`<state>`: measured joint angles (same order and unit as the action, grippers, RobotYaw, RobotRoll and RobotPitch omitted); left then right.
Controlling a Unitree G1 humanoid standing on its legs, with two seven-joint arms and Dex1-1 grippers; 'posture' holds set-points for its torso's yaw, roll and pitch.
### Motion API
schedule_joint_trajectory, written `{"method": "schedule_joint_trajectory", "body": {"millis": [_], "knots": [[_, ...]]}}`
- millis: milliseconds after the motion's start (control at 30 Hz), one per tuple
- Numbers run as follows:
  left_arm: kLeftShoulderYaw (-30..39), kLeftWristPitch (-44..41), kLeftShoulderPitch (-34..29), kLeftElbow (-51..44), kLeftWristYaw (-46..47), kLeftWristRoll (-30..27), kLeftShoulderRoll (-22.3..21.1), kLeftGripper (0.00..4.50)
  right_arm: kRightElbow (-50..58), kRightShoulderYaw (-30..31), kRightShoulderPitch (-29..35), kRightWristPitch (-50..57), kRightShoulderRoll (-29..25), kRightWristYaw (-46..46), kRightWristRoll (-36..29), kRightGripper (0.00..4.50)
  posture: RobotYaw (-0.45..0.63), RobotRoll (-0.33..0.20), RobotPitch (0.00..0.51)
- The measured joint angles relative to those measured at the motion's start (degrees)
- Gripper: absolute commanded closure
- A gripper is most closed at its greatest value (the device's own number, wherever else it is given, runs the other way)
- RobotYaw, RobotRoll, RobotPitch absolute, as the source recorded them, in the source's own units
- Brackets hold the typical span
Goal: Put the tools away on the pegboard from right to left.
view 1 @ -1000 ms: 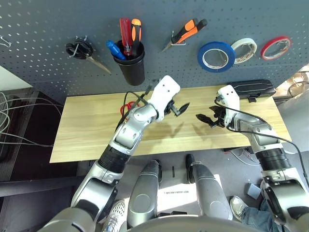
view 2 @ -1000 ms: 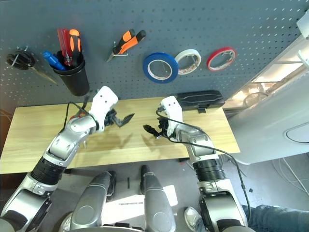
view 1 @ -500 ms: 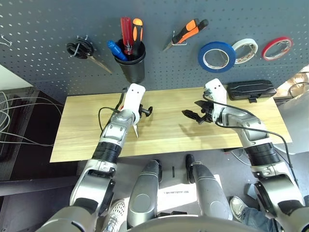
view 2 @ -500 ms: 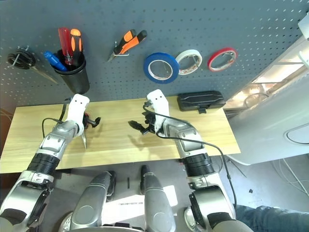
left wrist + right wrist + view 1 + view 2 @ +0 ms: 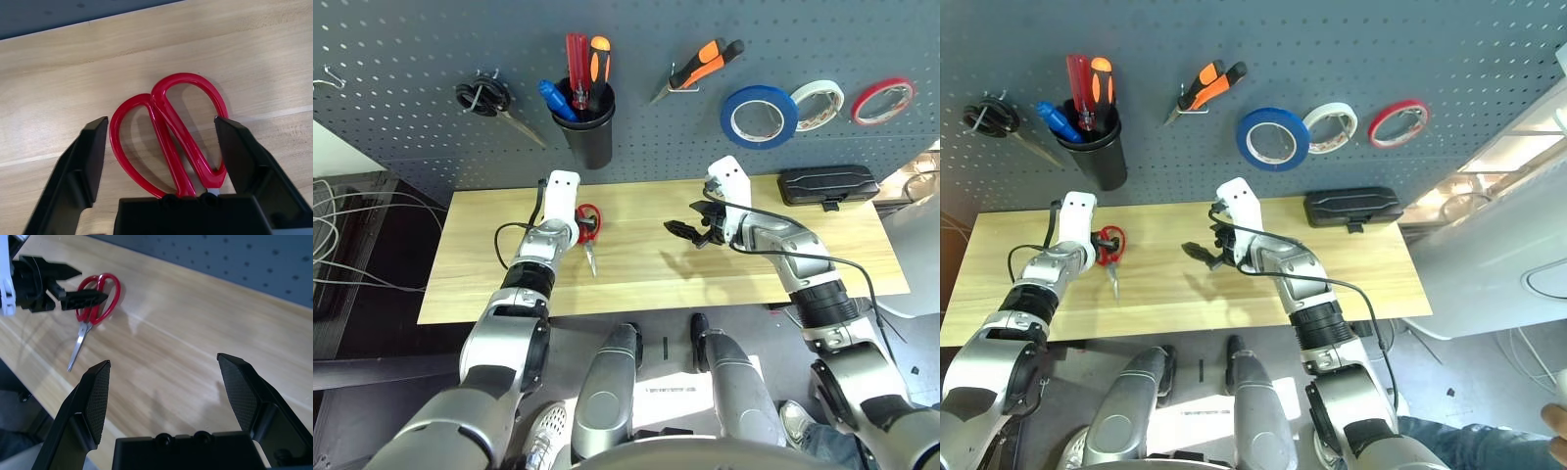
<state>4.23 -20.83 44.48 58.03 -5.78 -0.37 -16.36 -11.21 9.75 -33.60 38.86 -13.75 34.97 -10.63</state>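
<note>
Red-handled scissors (image 5: 168,139) lie flat on your wooden table (image 5: 646,269), between the 2 spread fingers of your left gripper (image 5: 164,152). Your right gripper (image 5: 690,232) hangs wide open nearby, holding nothing. The pegboard (image 5: 636,127) stands behind; nothing blocks it.

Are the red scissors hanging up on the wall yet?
No, the red scissors lie flat on the table, between the fingers of the open left gripper.

Silver forearms (image 5: 530,262), white wrists, black fingers (image 5: 88,161) (cabled).
</note>
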Motion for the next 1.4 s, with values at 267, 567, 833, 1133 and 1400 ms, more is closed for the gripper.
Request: {"method": "schedule_joint_trajectory", "body": {"millis": [267, 567, 833, 1133, 1400], "knots": [[0.26, 1.8, 1.16, 4.54, 0.57, 0.0, 0.63, 3.53, 2.68, -0.03, 1.18, -0.23, 0.16, -0.82, -0.09, 0.0, 0.11, 0.0, 0.357], [0.67, 2.95, 3.58, 9.45, 0.81, 0.05, 1.17, 4.49, 4.12, -0.03, 1.23, 0.01, 0.07, -0.8, -0.28, 0.0, 0.08, 0.0, 0.37], [1.24, 2.46, 2.67, 10.59, 0.23, 0.1, 1.84, 4.49, 4.11, -0.09, 0.95, 0.04, -0.15, -0.77, -0.29, 0.0, 0.07, 0.0, 0.364], [1.36, 3.04, 0.29, 8.75, -0.72, 0.76, 1.87, 4.49, 3.87, -0.15, 0.77, -0.16, -0.14, -0.79, -0.29, 0.0, 0.09, 0.0, 0.357], [1.35, 5.63, -1.62, 6.9, -1.34, 1.08, 1.23, 4.49, 2.73, -0.5, -0.3, -1.27, 0.1, -0.79, -0.29, 0.0, 0.1, 0.0, 0.347]]}}
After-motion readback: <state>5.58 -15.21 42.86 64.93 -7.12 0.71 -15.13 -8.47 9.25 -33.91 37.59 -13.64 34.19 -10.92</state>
